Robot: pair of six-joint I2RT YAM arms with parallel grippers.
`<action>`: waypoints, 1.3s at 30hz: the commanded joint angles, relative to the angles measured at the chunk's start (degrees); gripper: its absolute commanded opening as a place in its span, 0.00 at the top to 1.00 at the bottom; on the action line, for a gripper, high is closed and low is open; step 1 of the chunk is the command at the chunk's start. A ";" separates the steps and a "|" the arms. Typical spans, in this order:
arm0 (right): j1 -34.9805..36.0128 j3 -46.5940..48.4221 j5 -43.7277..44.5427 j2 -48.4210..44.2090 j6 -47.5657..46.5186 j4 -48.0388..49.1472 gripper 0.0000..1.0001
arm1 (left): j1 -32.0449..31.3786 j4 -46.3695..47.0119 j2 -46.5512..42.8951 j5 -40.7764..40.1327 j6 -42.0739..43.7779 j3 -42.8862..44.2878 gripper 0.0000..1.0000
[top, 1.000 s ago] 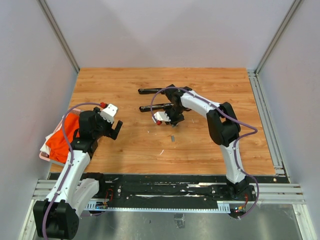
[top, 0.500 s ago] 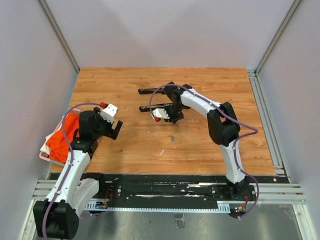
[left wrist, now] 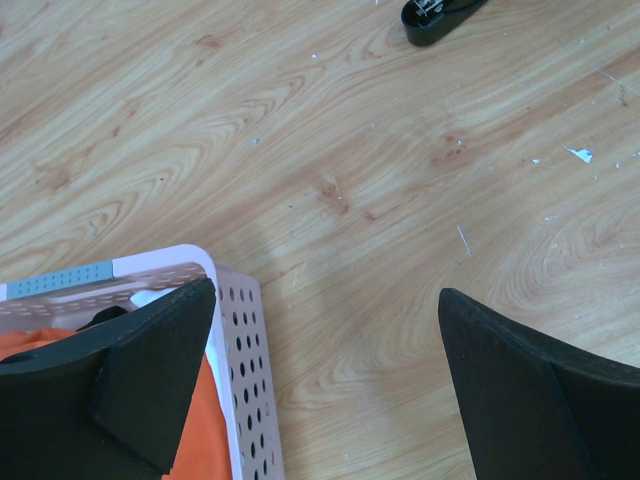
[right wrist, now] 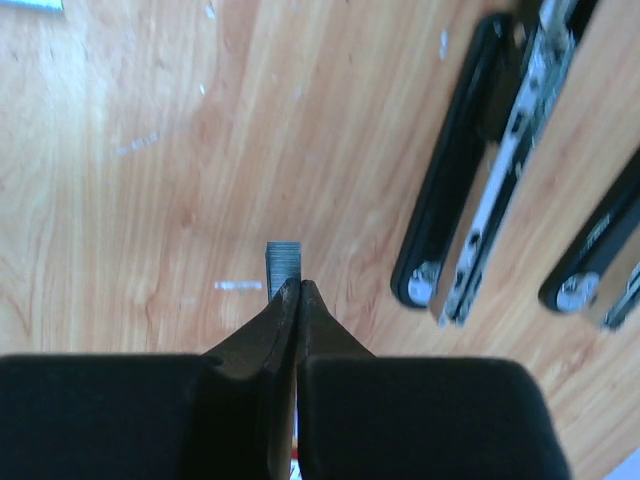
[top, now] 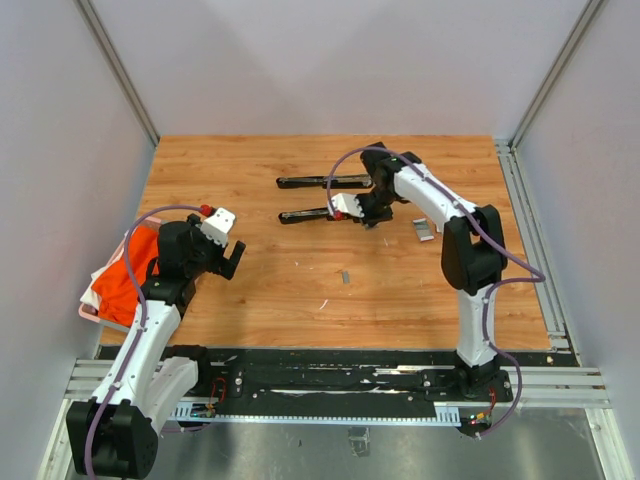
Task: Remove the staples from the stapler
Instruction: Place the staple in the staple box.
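Two black staplers lie opened out at the back middle of the table, side by side with the metal channels (right wrist: 500, 180) bare. My right gripper (top: 352, 206) hangs over the nearer one's right end, shut (right wrist: 298, 286) on a thin grey strip of staples. The strip shows just past those tips, partly hidden by the left finger. A short grey strip of staples (top: 345, 277) lies nearer the front. My left gripper (top: 228, 258) stands open (left wrist: 325, 330) above bare wood, far to the left.
A perforated pink basket (left wrist: 235, 340) with orange cloth (top: 130, 275) sits at the left edge, under my left finger. A small flat whitish box (top: 424, 229) lies right of the staplers. White slivers (top: 323, 303) dot the wood. One end of a stapler (left wrist: 440, 15) shows ahead of the left gripper.
My right arm swung back and to the right, carrying its shut gripper from the near side of the nearer stapler to its right end. The whitish box came into view. The left arm stayed still.
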 commanded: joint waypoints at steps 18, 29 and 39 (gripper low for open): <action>-18.28 -4.35 1.36 -3.17 -5.82 -2.02 0.99 | 0.37 1.52 0.50 0.53 0.21 -0.33 0.02; -20.45 -9.45 3.02 -2.41 -6.60 0.57 0.99 | 0.37 1.56 0.53 0.36 0.13 -0.24 0.02; -20.94 -10.65 3.29 -0.96 -5.19 3.23 0.99 | 0.37 1.52 0.49 0.37 0.12 -0.24 0.02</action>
